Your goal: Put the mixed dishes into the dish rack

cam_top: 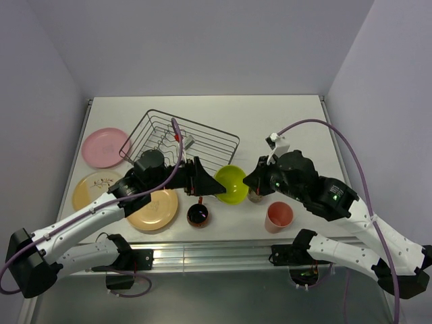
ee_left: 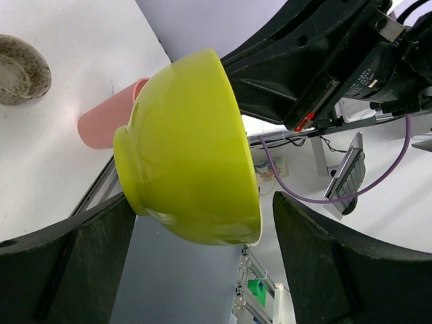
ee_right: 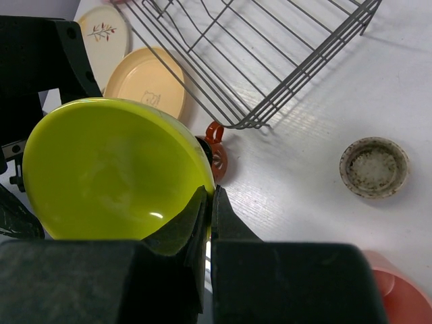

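The lime-green bowl (cam_top: pixel 231 183) hangs tilted above the table, right of the dish rack (cam_top: pixel 182 138). My right gripper (cam_top: pixel 251 181) is shut on its rim, as the right wrist view shows (ee_right: pixel 210 196), with one finger inside the bowl (ee_right: pixel 108 169). My left gripper (cam_top: pixel 210 182) is open, its fingers either side of the bowl (ee_left: pixel 189 148); I cannot tell if they touch it. The pink plate (cam_top: pixel 104 146), cream plate (cam_top: pixel 94 187) and tan-orange plate (cam_top: pixel 154 209) lie flat at the left. The red mug (cam_top: pixel 198 214) and the salmon tumbler (cam_top: pixel 279 216) stand near the front edge.
The grey-beige cup (ee_right: pixel 374 167) stands upright on the table right of the rack's corner (ee_right: pixel 270 54), mostly hidden under my right wrist in the top view. The rack holds no dishes. The red mug (ee_right: pixel 217 152) sits on the table, to the front left of the bowl.
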